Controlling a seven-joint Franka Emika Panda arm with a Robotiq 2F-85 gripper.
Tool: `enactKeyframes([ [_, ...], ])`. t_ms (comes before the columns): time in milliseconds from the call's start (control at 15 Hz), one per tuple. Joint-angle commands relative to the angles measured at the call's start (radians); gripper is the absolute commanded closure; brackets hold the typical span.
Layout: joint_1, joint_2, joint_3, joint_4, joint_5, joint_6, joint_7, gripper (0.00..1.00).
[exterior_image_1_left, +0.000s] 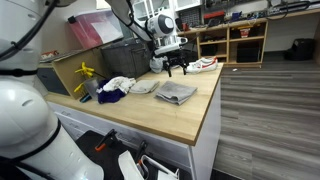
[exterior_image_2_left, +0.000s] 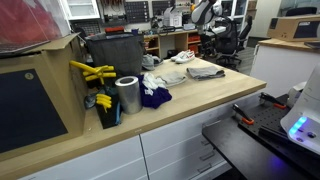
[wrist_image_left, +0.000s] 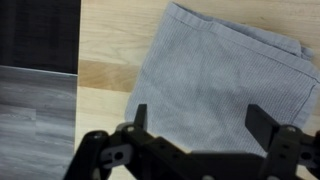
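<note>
Hovering over the folded grey fabric cloth (wrist_image_left: 220, 60) near the light wooden countertop (wrist_image_left: 110, 40) edge — black two-finger gripper (wrist_image_left: 200, 118) spread wide, empty. Likely soft, light, limp — best pinched at a folded edge.

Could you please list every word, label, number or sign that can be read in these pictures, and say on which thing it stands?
No text can be read anywhere.
The grey cloth below the gripper is plain, with no tag in view.
The metal roll shows no print.
Any labels on the things in the shelves are too small and blurred to read.
</note>
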Motion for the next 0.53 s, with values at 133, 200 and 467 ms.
enactKeyframes([
  [133,-0.080,0.026,0.007,0.014,0.141,-0.022,-0.044,0.00],
  [200,-0.088,0.029,0.005,0.011,0.159,-0.016,-0.040,0.00],
  [467,-0.117,0.046,-0.007,-0.002,0.190,0.031,-0.048,0.00],
])
